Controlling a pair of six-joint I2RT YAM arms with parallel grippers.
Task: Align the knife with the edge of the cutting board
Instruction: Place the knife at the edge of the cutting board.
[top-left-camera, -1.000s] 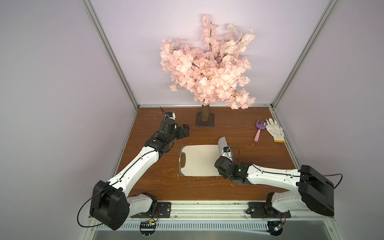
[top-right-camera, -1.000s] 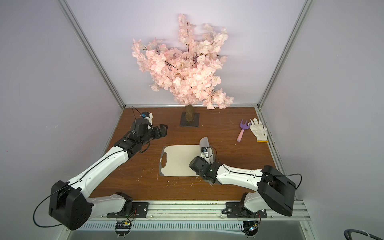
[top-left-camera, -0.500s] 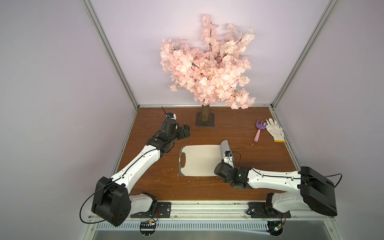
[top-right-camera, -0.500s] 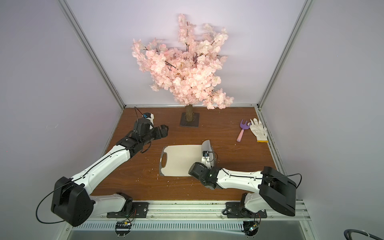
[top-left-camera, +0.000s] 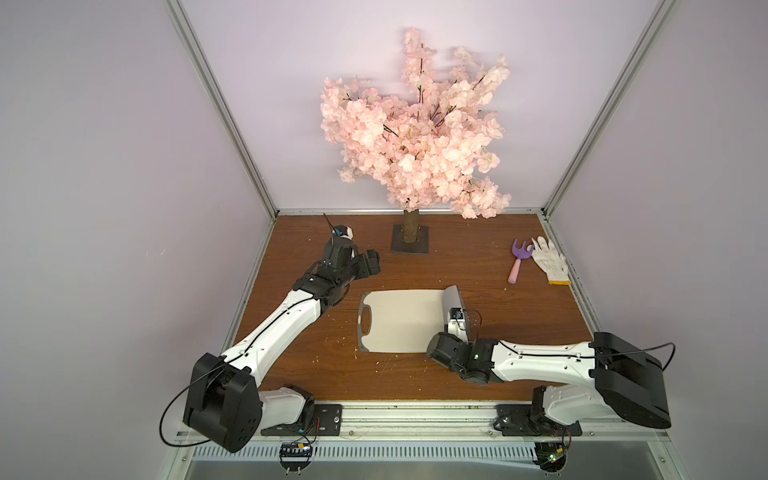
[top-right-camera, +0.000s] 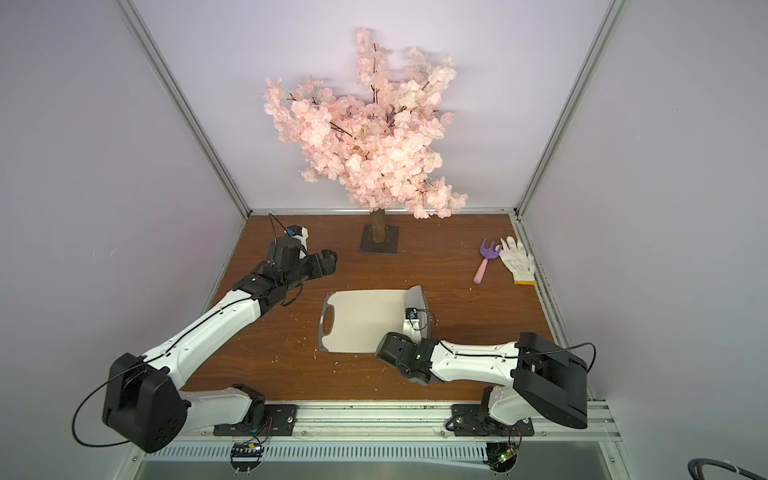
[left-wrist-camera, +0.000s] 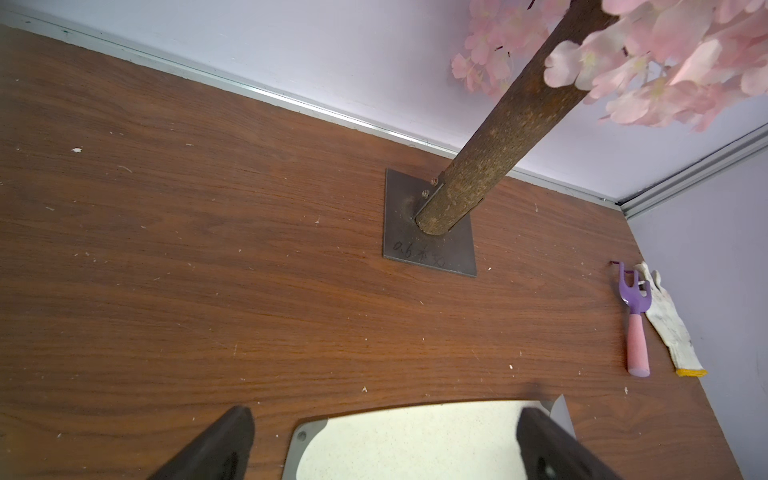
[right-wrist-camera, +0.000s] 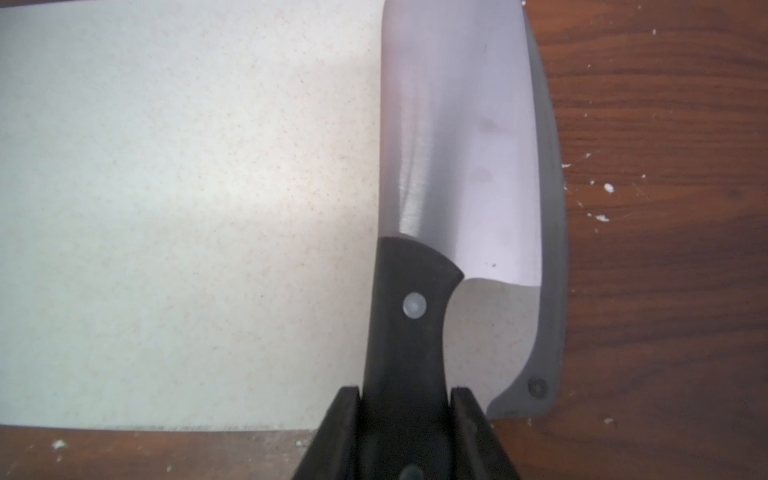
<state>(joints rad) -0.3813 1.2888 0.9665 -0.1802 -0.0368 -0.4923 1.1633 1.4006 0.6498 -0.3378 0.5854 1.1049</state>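
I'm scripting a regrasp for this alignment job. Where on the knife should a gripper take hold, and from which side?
Take the knife by its black handle, from the butt end on the robot's side of the cutting board. The handle is narrow enough for jaws to span: the right gripper is shut across it behind the rivet. The blade is broad and smooth, offering no purchase.

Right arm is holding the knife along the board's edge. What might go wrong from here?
The right tool grips the knife only by its handle, so the long blade may pivot out of line. The blade lies close to the cutting board rim; a careless release might slide it onto the table.
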